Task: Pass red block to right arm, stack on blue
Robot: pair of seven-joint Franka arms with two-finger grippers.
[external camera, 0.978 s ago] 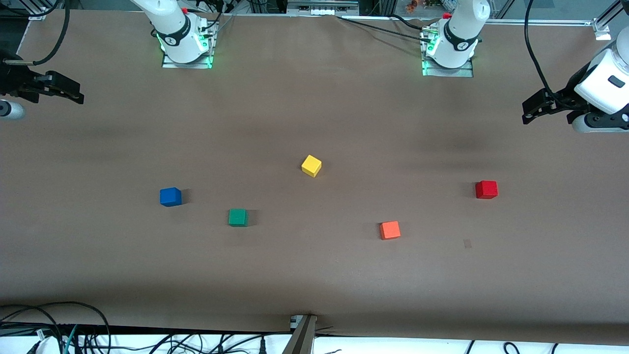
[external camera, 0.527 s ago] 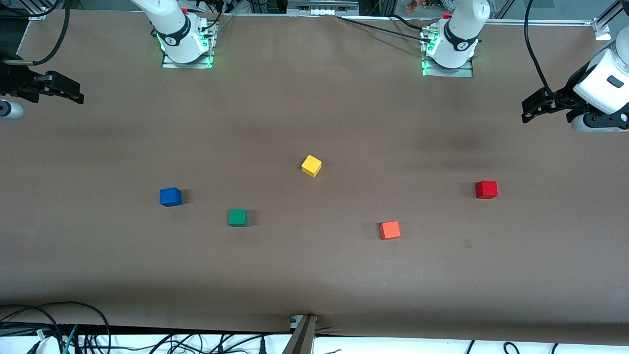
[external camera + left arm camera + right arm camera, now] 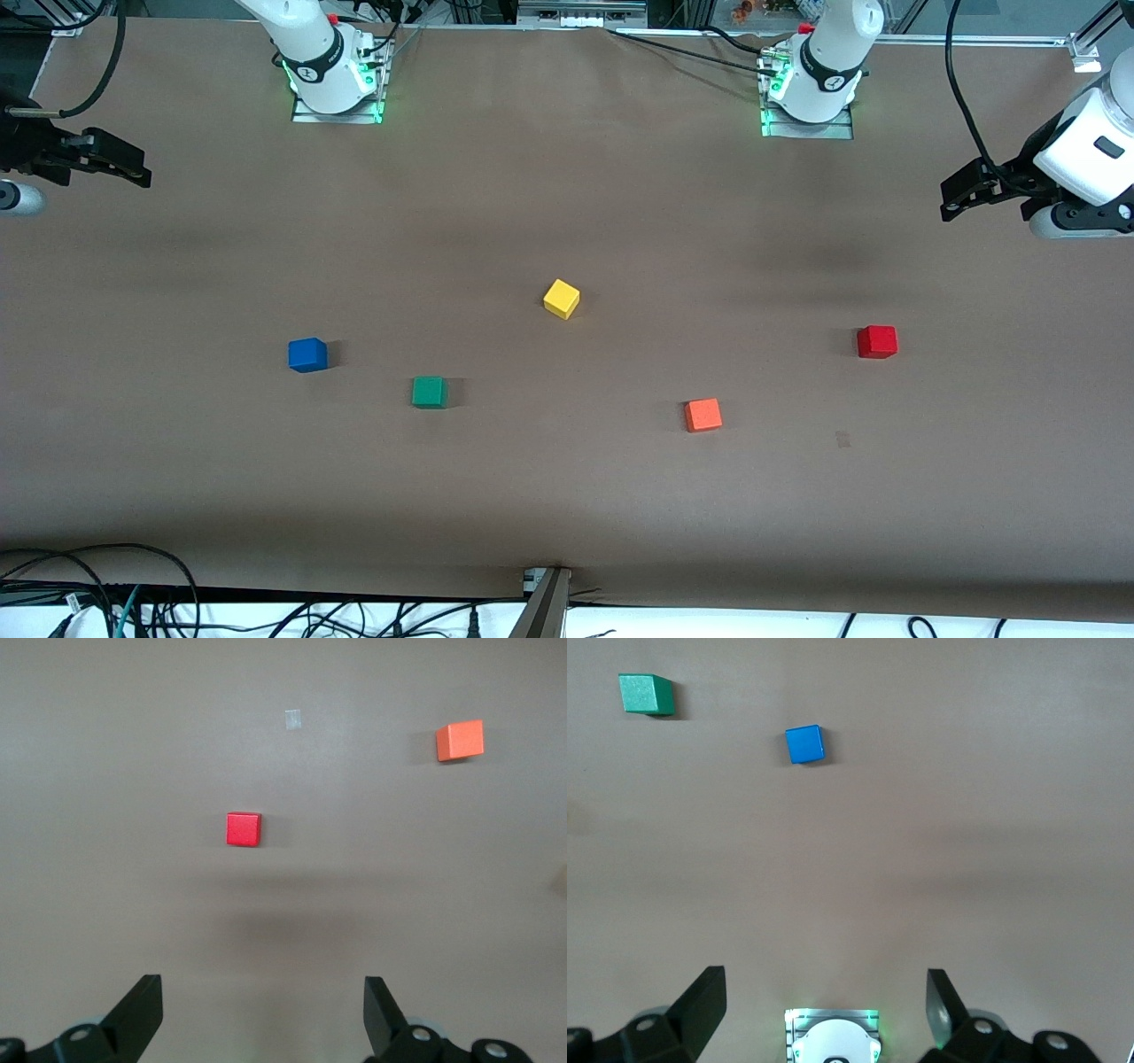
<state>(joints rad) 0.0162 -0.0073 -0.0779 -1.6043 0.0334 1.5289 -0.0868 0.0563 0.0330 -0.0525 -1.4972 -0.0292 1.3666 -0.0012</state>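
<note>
The red block lies alone on the brown table toward the left arm's end; it also shows in the left wrist view. The blue cube lies toward the right arm's end and shows in the right wrist view. My left gripper hangs open and empty high over the table's edge at the left arm's end; its own view shows it with jaws wide apart. My right gripper hangs open and empty over the opposite end, also seen from its wrist.
A yellow cube lies mid-table. A green cube lies beside the blue one, nearer the camera. A lighter orange-red cube lies between green and red. The arm bases stand at the back edge.
</note>
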